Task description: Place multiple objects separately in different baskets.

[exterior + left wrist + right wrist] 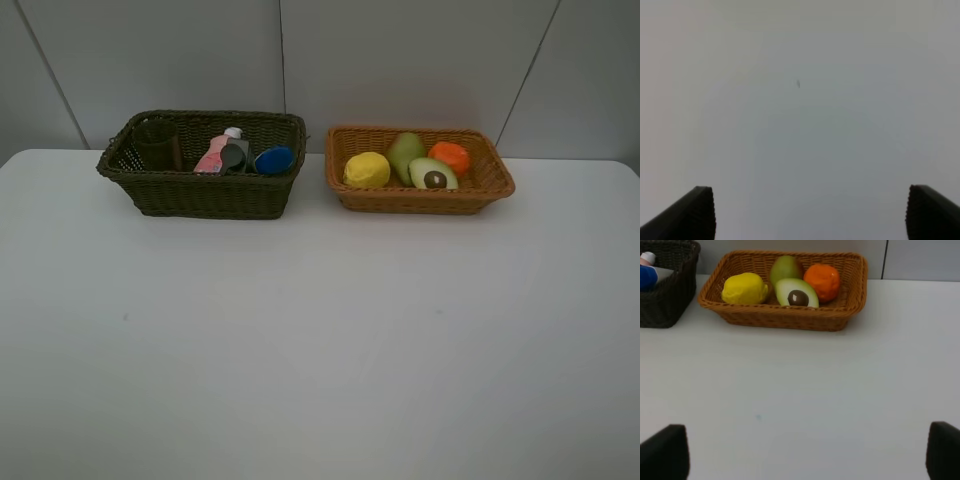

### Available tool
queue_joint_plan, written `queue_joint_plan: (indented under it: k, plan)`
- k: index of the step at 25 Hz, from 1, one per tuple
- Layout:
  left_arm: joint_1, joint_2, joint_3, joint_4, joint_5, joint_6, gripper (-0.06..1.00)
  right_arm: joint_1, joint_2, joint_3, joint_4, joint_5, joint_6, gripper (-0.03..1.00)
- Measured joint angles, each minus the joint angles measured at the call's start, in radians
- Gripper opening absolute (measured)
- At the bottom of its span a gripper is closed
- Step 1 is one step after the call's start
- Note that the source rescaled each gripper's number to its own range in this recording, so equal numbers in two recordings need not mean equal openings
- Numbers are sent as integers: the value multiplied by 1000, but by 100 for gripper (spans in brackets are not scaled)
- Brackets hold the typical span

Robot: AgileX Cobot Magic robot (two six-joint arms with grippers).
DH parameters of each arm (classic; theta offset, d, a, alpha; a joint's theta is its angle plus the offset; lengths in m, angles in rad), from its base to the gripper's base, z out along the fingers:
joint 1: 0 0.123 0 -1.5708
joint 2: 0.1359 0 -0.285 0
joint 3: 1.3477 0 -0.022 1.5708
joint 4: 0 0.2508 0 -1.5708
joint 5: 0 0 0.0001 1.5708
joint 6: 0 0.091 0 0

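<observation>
Exterior high view shows the fruit in the tan basket (497, 183) at far right and the bottles in the dark basket (205, 195) at far left. Both the left gripper (810, 212) and right gripper (807, 450) stand fully open, empty, near side; no object remains on the table (320, 340).

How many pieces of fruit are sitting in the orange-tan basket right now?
4, all in the orange-tan basket: lemon at its left end, green-red pear behind the middle, avocado half in front, cut side showing, orange toward the right. Nothing seems hidden beneath them.
</observation>
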Motion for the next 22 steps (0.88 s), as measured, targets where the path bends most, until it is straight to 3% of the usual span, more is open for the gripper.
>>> queue_joint_plan:
  k: [9, 22]
  plan:
    - [18, -268, 5, -1, 6, -3, 100, 0, 0, 0, 0, 0, 0, 100]
    - [18, -275, 5, -3, 7, -3, 100, 0, 0, 0, 0, 0, 0, 100]
